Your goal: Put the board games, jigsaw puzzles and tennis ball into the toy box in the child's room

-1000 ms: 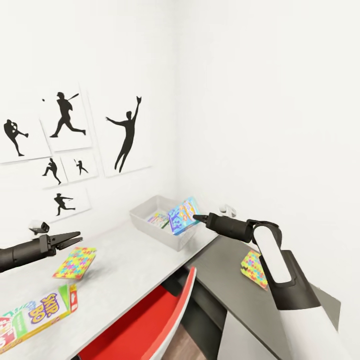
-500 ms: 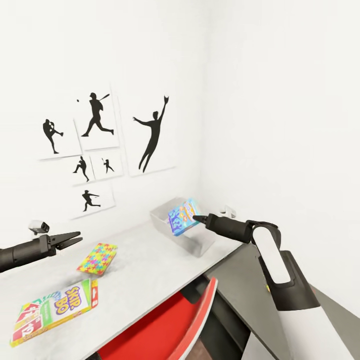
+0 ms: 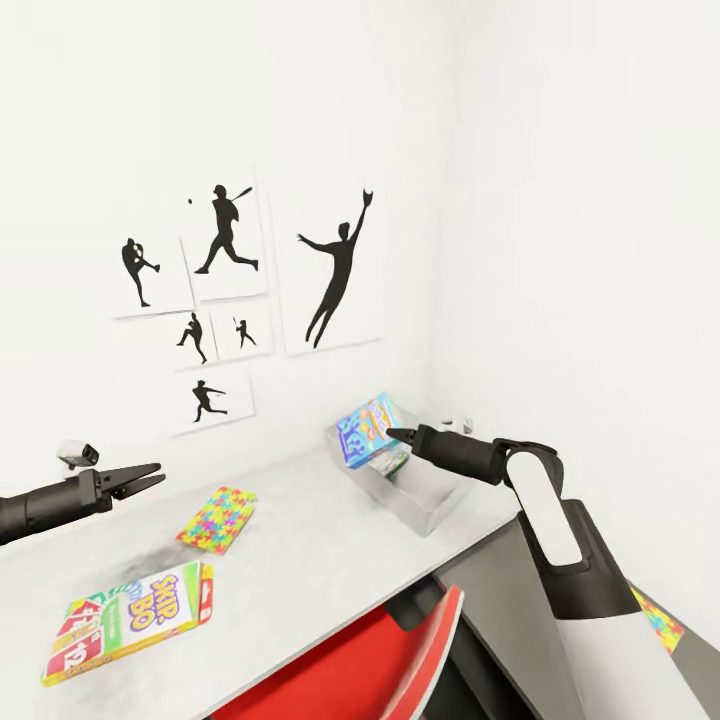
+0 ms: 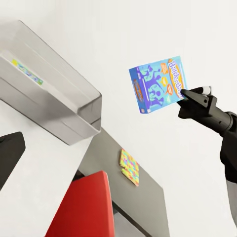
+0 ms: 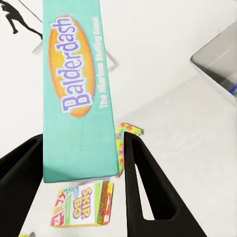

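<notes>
From the head view, the right gripper [image 3: 392, 435] pinches the small blue board game [image 3: 367, 430], which hangs in the air well away from the toy box [image 3: 425, 512] on the table [image 3: 300, 560], so it needs to go down into the box; the left gripper [image 3: 150, 472] is a little open, holds nothing, and is far off. In the left wrist view, the blue game's long side slants in the air, apart from the box. In the right wrist view, the two fingers [image 5: 143, 182] squeeze the game's thin edge, its long side pointing away from them.

The view has swung left; grippers hold their poses.
</notes>
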You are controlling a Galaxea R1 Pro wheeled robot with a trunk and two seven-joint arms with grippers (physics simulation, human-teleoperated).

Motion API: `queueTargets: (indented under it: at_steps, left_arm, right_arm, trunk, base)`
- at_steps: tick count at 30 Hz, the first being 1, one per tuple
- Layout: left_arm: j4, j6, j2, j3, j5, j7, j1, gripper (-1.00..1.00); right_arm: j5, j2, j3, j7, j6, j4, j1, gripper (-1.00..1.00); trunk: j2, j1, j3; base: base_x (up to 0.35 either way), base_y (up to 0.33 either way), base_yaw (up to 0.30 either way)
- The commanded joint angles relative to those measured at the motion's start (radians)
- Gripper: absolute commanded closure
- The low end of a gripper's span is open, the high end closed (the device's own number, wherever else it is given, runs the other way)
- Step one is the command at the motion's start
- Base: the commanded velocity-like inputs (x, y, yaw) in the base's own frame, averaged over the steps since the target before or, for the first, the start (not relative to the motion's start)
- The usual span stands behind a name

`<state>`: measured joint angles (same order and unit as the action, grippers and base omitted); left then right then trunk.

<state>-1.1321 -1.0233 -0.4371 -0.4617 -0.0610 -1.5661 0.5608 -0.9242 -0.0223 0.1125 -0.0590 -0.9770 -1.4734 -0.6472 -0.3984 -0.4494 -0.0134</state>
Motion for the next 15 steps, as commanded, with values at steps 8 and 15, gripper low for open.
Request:
queueTargets:
  at_steps: [8, 15]
  left_arm:
    - [0.0, -0.011, 0.0, 0.0, 0.002, -0.005, 0.001, -1.0]
    - [0.0, -0.011, 0.0, 0.0, 0.003, -0.005, 0.001, -1.0]
  right_arm:
    - [-0.004, -0.001, 0.003, -0.006, -0.002, -0.001, -0.002, 1.0]
    - [-0.004, -0.001, 0.003, -0.005, -0.002, -0.001, -0.002, 1.0]
  trunk:
    - [-0.002, -0.001, -0.001]
    - [-0.002, -0.001, -0.001]
  base:
    - [0.133, -0.044, 0.006]
    - [0.113, -0.006, 0.0]
